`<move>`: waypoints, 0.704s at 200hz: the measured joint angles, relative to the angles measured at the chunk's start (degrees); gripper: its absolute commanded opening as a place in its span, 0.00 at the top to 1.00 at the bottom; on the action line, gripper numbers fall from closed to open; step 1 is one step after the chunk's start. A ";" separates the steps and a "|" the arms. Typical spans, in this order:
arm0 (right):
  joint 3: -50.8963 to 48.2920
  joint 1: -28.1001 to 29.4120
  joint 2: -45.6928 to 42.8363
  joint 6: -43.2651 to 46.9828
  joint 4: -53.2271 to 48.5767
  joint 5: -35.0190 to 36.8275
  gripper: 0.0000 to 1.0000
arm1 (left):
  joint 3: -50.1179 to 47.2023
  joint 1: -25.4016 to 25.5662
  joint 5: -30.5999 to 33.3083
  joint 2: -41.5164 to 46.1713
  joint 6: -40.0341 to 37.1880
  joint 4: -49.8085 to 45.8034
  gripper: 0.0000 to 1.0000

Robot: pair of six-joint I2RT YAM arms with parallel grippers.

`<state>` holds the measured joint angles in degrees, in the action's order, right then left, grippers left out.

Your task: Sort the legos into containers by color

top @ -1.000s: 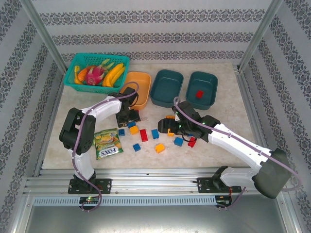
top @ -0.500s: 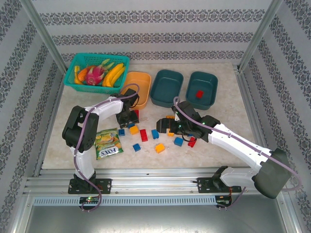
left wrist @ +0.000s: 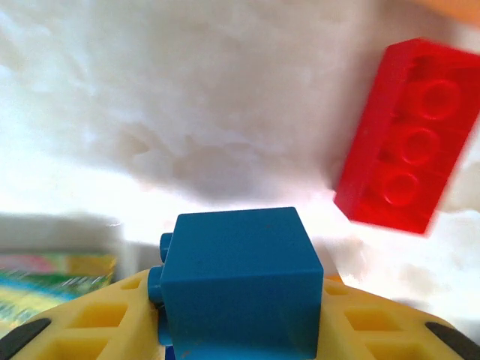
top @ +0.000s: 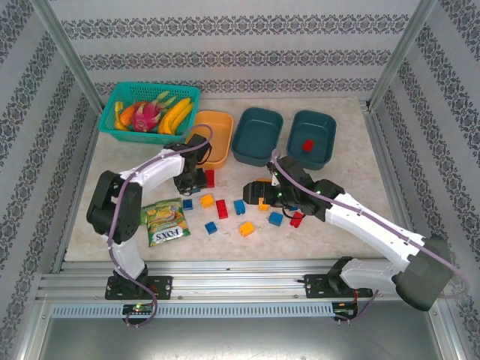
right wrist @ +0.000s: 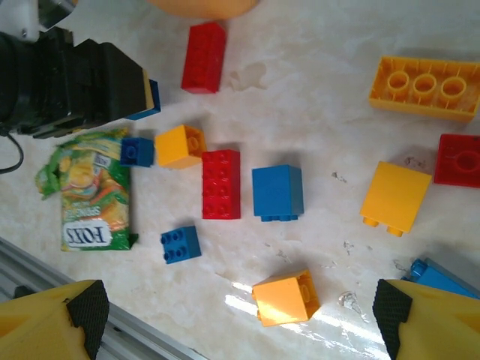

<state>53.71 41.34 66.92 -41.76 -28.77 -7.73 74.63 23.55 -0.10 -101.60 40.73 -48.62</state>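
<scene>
Looking down from the top camera, the left claw (top: 196,182) sits low on the table (top: 352,180), just on the near side of the orange tub (top: 220,127). Over the last second its fingers have come together on a blue lego, so one brick is now caught and ready to lift. I think it belongs in the middle teal tub (top: 257,139), because the right teal tub (top: 322,131) already has a red brick (top: 307,145) in it. A long red lego (top: 209,178) lies just right of the claw, its long side running near to far. The right claw (top: 255,195) has hardly moved and hangs over the loose pile.

In the left wrist camera, the blue lego (left wrist: 236,281) fills the gap between the yellow fingers (left wrist: 82,322) and touches both, so this claw is gripping it. It is a stubby block with no clear long side. Its bumps stick out sideways, not up. The long red lego lies apart from it with its three hollow underside rings in one row.

In the right wrist camera, the right claw is wide open and holds nothing. Another red lego (right wrist: 221,184) on the table has its long side running near to far. A long orange lego (right wrist: 424,88) lies bumps down, with its long side running left to right.
</scene>
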 measured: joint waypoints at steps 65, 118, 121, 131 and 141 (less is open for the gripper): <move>2.54 -4.17 -2.73 -6.32 8.02 2.58 0.05 | 25.53 -0.09 0.85 -5.01 -7.85 -5.84 0.56; 4.37 -7.98 -2.38 -9.16 10.21 3.39 0.05 | 48.43 -1.68 1.29 -27.56 -11.87 -7.39 0.57; 4.44 -8.11 -2.38 -9.16 10.27 3.39 0.05 | 49.53 -1.84 1.33 -28.65 -11.93 -7.58 0.57; 4.52 -8.61 -2.47 -9.38 10.27 3.41 0.05 | 52.26 -2.32 1.49 -32.04 -12.24 -7.85 0.56; 4.52 -8.98 -2.60 -9.42 10.10 3.41 0.05 | 53.94 -2.75 1.68 -34.36 -12.35 -8.15 0.56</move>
<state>58.24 32.36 64.31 -51.18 -18.68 -4.32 128.57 20.80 1.58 -135.96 28.38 -56.77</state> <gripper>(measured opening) 0.948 0.439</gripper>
